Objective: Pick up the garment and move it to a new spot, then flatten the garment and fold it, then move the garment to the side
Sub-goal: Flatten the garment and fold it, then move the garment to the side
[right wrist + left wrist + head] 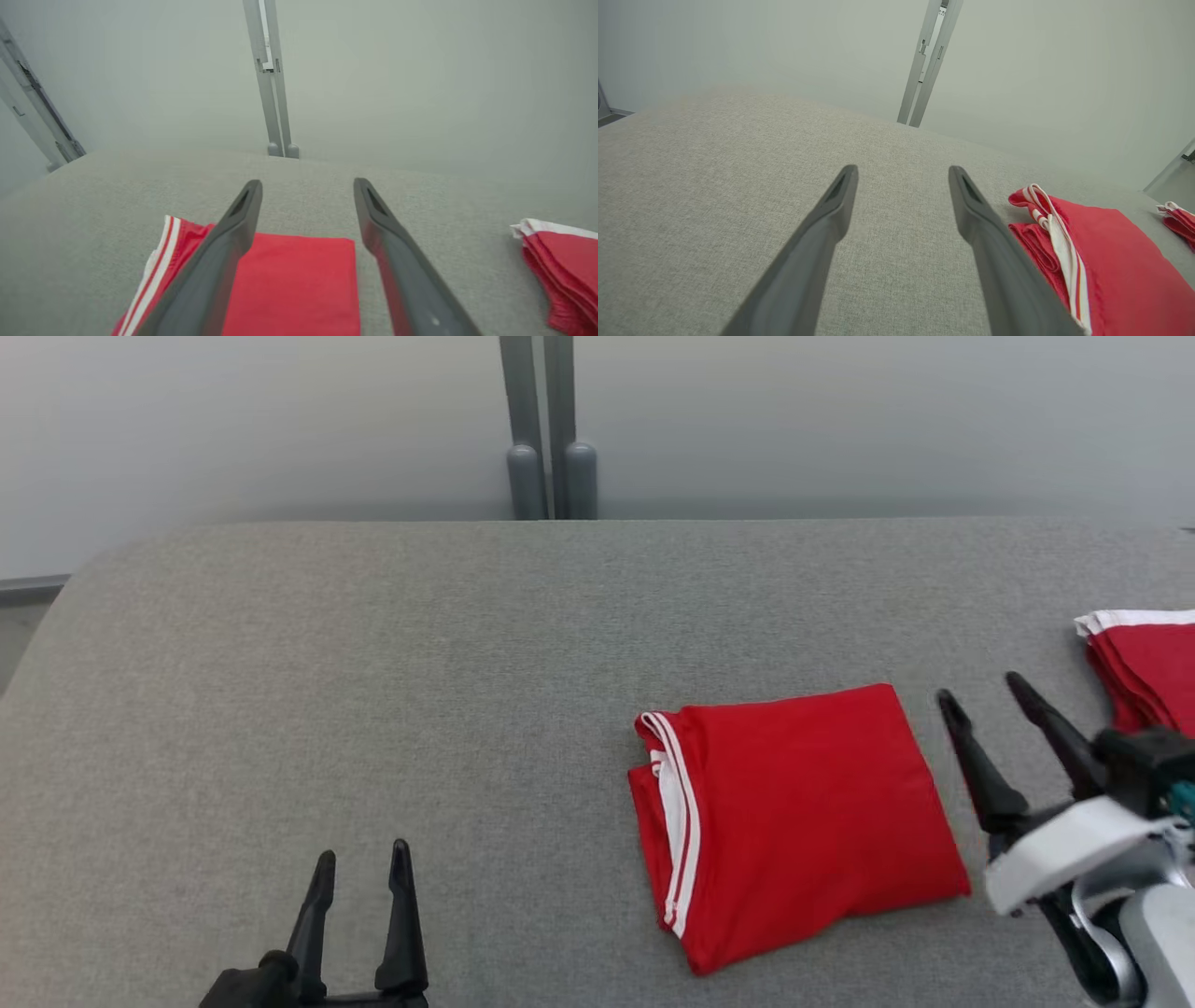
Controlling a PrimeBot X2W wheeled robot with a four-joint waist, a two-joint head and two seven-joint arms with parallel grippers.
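**Red garment folded, both claws empty**

The red garment (794,821) lies folded on the grey table (373,663), with its white stripes on its left edge. The right claw (978,687) is just beside its right edge, fingers spread wide, holding nothing. The left claw (363,851) is well apart on the left, spread too and empty. A pile of red clothes (1148,663) sits far right.
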